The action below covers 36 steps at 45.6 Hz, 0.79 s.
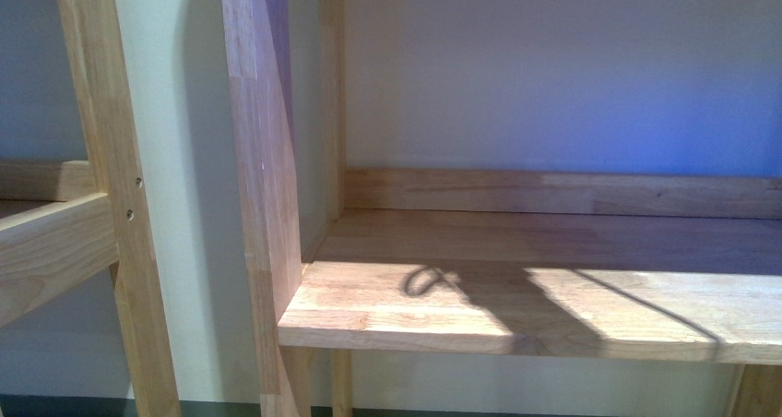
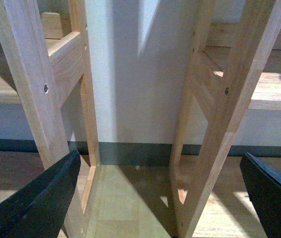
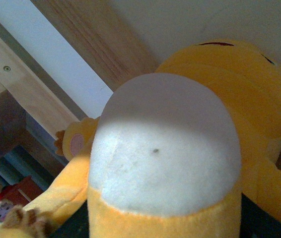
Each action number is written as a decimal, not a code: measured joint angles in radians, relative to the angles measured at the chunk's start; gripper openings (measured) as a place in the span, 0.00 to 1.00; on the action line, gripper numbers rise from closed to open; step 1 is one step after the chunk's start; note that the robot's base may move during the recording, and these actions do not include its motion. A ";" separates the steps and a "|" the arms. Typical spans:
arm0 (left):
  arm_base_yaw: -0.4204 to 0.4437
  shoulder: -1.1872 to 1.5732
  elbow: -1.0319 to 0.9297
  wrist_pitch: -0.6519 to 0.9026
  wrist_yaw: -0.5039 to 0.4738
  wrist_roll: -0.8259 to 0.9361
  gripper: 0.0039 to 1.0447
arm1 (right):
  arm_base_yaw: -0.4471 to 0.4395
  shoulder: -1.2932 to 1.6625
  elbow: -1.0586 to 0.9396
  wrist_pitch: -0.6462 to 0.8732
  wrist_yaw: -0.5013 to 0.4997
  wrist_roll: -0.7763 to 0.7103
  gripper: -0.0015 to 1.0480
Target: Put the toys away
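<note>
An orange-yellow plush animal [image 3: 230, 89] with a large white belly patch fills the right wrist view. One paw shows a pale pink pad [image 3: 76, 143]. My right gripper [image 3: 165, 225] is shut on the plush animal, and its fingers are almost wholly hidden beneath the fabric. In the left wrist view my left gripper [image 2: 165, 198] stands open, with one dark fingertip [image 2: 41, 198] at each side and nothing between them. Neither arm nor the toy appears in the front view.
A wooden shelf board [image 1: 516, 297] with a low back rail [image 1: 553, 191] lies ahead, next to an upright side panel [image 1: 263, 159]. Slanted wooden frame legs [image 2: 220, 124] stand on a wood floor before a white wall. A red item [image 3: 16, 196] sits low and far.
</note>
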 joint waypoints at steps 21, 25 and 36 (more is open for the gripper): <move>0.000 0.000 0.000 0.000 0.000 0.000 0.94 | -0.060 -0.220 -0.280 0.164 0.084 -0.253 0.93; 0.000 0.000 0.000 0.000 0.000 0.000 0.94 | -0.076 -0.261 -0.309 0.185 0.099 -0.287 0.94; 0.000 0.000 0.000 0.000 0.000 0.000 0.94 | -0.086 -0.508 -0.548 0.260 0.226 -0.566 0.94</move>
